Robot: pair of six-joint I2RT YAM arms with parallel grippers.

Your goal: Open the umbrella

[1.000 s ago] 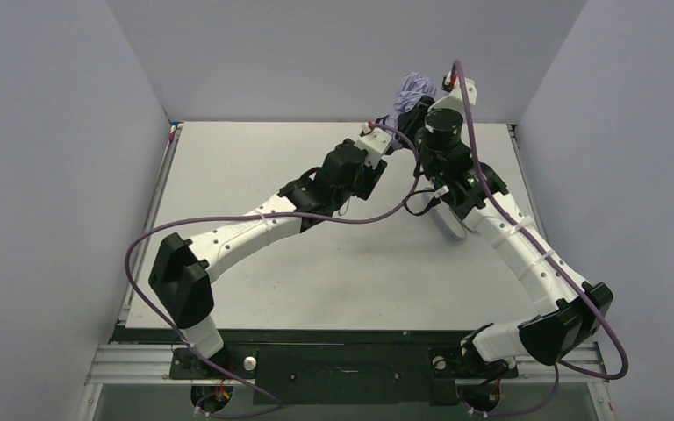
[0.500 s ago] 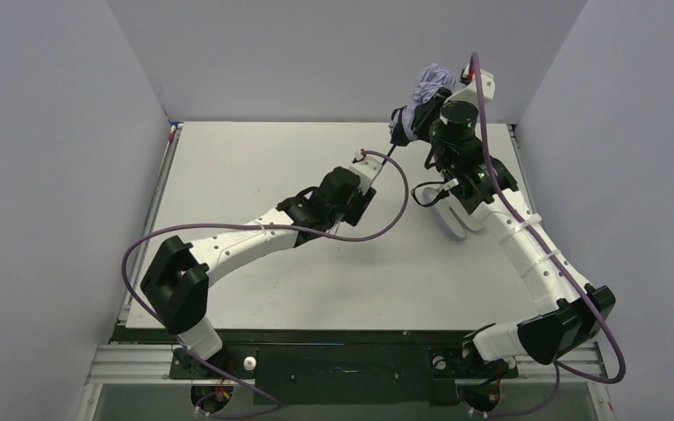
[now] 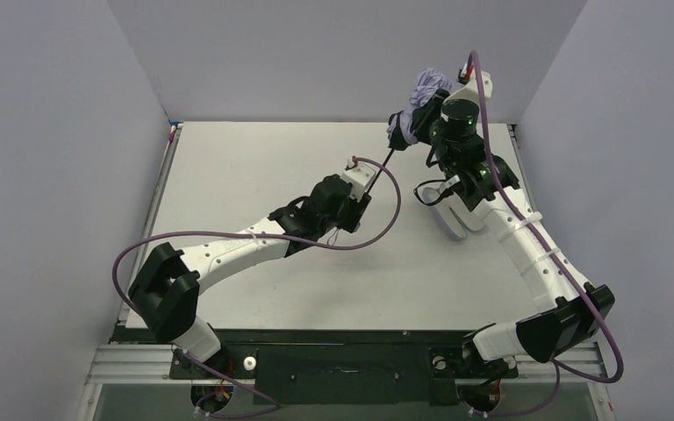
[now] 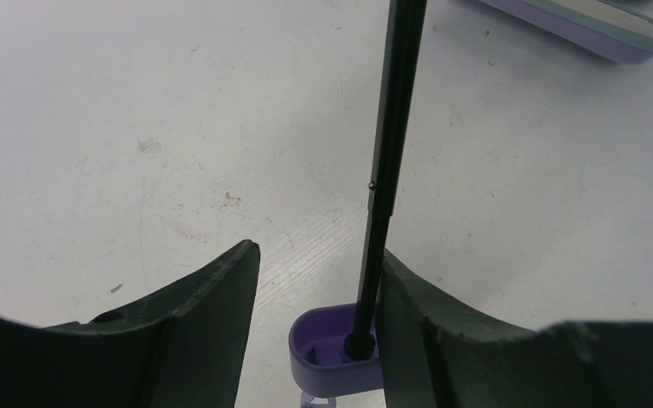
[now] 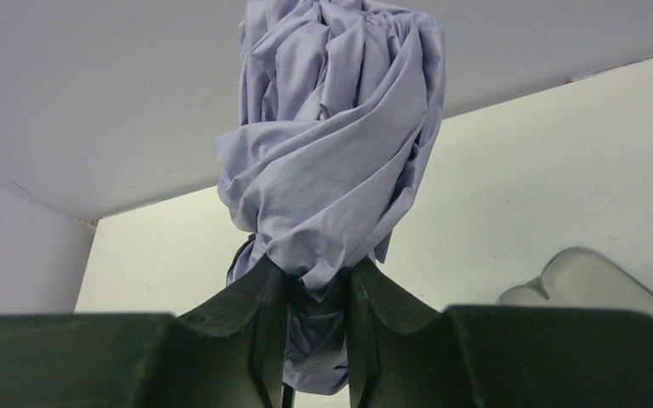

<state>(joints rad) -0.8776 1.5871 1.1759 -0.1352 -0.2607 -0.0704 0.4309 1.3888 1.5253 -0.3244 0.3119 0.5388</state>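
Item: the umbrella [image 3: 421, 96], compact folding type, carried clear above the counter [image 3: 254, 167] near its far right corner, slung between the two arms.
Canopy [image 5: 332, 153]: pale lavender, furled in a crumpled bundle with the ribs not spread. It is the highest part, over the counter's far edge.
Shaft [image 4: 388, 153]: thin and black, drawn out in stepped sections. It slopes from the bundle down toward the counter's middle.
Handle [image 4: 327, 348]: small and lavender, at the shaft's lower end, above the counter's middle.
Step in hand: by the look of it, lengthening the shaft with an arm at each end. The canopy is not yet opened.
Next move calls for: probably a firm hold on the handle while the canopy's sliding collar is pushed up the shaft until the ribs spread and catch. The pinch on the fabric would likely need to shift or let go first, so the cloth can fan out.
Right gripper [image 5: 316, 272]: jaws drawn close, pinching the gathered neck of fabric at the bundle's base.
Left gripper [image 4: 319, 255]: jaws about half spread with the handle between them. It lies against one jaw, and a strip of counter shows beside the other. It is not clamped.
Also present: sleeve [image 4: 578, 21], pale lavender, lying on the counter's right side.
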